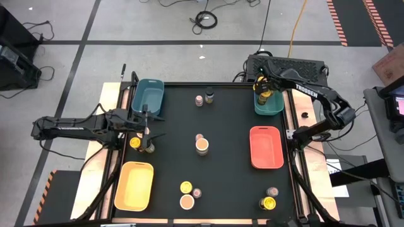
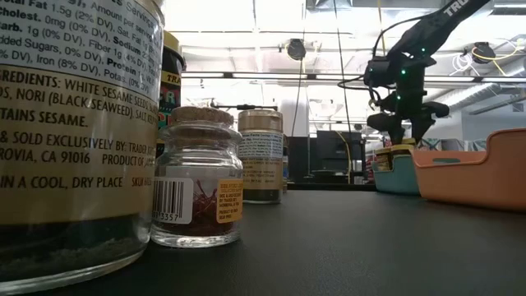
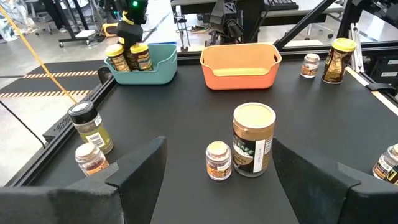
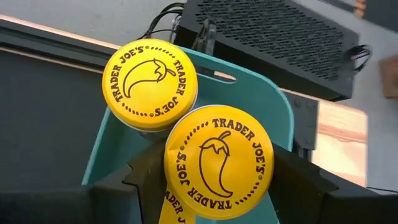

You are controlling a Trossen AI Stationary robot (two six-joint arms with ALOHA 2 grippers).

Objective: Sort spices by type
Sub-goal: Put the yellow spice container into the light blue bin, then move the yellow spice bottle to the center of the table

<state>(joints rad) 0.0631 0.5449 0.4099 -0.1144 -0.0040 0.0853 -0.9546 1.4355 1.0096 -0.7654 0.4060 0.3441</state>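
Right claw (image 4: 211, 171) pinches upright yellow-lidded jar (image 4: 217, 163), lid skyward, over teal tray (image 4: 273, 102)

You can read "TRADER JOE'S" ringed around a chili pepper drawing on each yellow lid (image 4: 150, 84) and (image 4: 219, 162) in the right wrist view, the second lid at about four o'clock from the first. In the high view, "TROSSEN" runs in white along the right arm (image 1: 307, 91). In the low view, the big jar (image 2: 78, 131) at nine o'clock shows "WHITE SESAME SEEDS", "NORI (BLACK SEAWEED)", "SOLD EXCLUSIVELY BY: TRADER", "ROVIA, CA 91016" and "IN A COOL, DRY PLACE". The small cork-topped jar (image 2: 197, 177) beside it carries a barcode ending "3357"; its orange label is too small to read.
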